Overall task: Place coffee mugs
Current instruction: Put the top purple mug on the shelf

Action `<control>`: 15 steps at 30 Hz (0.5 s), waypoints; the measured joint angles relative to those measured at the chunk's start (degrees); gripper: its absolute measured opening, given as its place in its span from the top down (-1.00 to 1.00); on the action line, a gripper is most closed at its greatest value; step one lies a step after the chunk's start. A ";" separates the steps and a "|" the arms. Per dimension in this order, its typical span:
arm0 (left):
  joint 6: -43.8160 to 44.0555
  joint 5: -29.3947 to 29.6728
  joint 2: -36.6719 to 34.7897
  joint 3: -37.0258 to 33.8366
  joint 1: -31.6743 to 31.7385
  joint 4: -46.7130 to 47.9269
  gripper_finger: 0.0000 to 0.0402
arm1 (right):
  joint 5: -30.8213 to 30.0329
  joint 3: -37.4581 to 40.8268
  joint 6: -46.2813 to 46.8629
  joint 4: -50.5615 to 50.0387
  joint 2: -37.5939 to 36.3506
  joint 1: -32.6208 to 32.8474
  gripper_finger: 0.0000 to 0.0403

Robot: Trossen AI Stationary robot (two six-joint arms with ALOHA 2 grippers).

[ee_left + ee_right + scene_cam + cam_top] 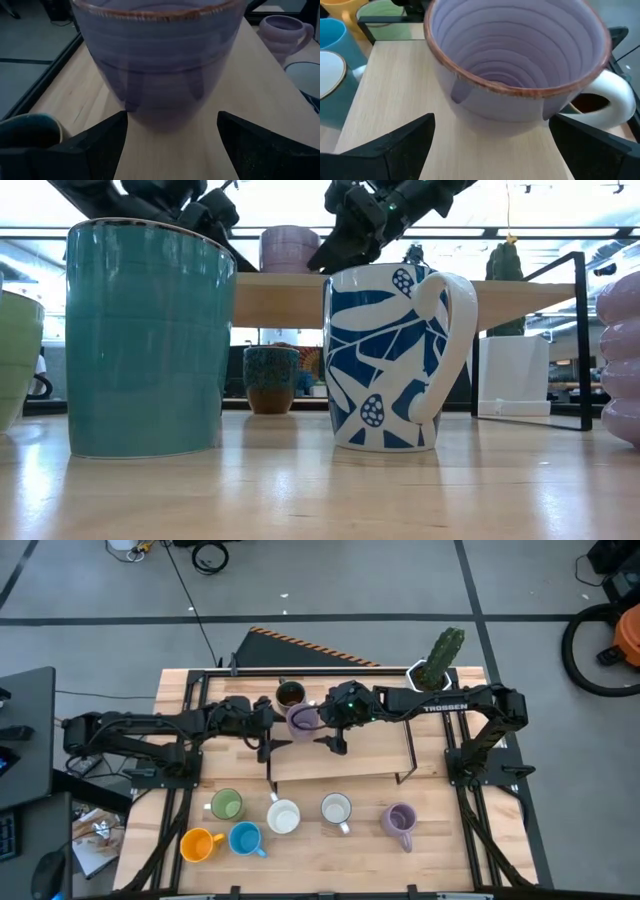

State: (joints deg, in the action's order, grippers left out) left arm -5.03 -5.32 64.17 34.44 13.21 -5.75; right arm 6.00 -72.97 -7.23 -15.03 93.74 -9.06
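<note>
Grey floor with taped lines and cables surrounds the wooden desk [330,860] in the high view; a vacuum sits at the far right edge. A small raised shelf [340,762] stands mid-desk. On it, the lavender mug [302,720] sits between the left hand [272,728] and the right hand [332,736], both open, just beside it on either side. A dark brown mug [290,694] is just behind the hands, and a cactus pot [436,665] stands beyond the right arm. In front of the hands, past the shelf, lie a green mug [226,805], orange mug [199,844], blue mug [245,838], two white mugs [284,816] [336,808] and a second lavender mug [400,821].

The low view looks across the pale wood into a bright room with windows. The blue mug [150,340] and a blue-patterned white mug [392,358] fill the foreground; the shelf [400,295] carries the lavender mug [290,248] under both hands.

The left wrist view shows the lavender mug [160,55] standing on the shelf, close ahead of its spread fingers [100,145], untouched.

The right wrist view shows the same mug [520,65], handle out to one side, between parted fingers [395,145] that do not grip it.
</note>
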 joint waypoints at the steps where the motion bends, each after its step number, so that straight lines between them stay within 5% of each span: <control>1: 0.03 -0.04 0.24 0.00 0.00 -0.33 -0.57 | -0.01 0.00 -0.02 0.00 0.04 0.00 -0.98; 15: -0.04 -0.49 1.54 0.04 -0.47 -4.18 -0.57 | 1.28 0.00 -0.06 1.29 0.06 -0.13 -0.95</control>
State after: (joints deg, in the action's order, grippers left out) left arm -5.06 -5.82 65.71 34.48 12.74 -9.93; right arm 7.27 -72.97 -7.28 -13.73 93.80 -9.19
